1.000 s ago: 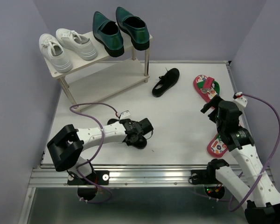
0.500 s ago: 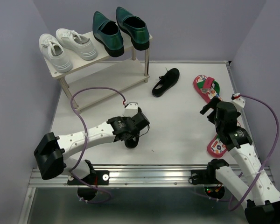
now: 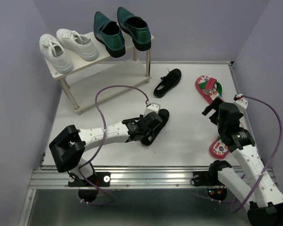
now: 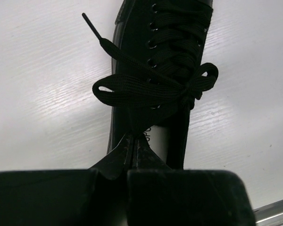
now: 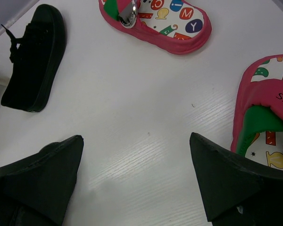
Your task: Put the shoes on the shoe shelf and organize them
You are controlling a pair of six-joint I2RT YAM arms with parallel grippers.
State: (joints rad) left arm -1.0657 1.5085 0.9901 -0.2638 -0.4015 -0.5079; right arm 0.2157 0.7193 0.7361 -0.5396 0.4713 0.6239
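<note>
- The left gripper (image 4: 134, 141), pinched shut on a black lace-up shoe (image 4: 174, 42), has carried it toward 2 o'clock since half a second ago.
- That shoe is now mid-way across the table (image 3: 188, 136), at 6 o'clock from the second black shoe (image 3: 168, 82).
- The shoe shelf (image 3: 104, 60) stands at 11 o'clock.
- The right gripper (image 5: 137, 174) stays spread wide and unmoved near the red flip-flops (image 5: 172, 21).

I get the top view steeply down from high behind the near edge, whole counter (image 3: 188, 136) in frame. Wrist views sit close and low; the right one's far black shoe (image 5: 34, 59) also shows on top.
</note>
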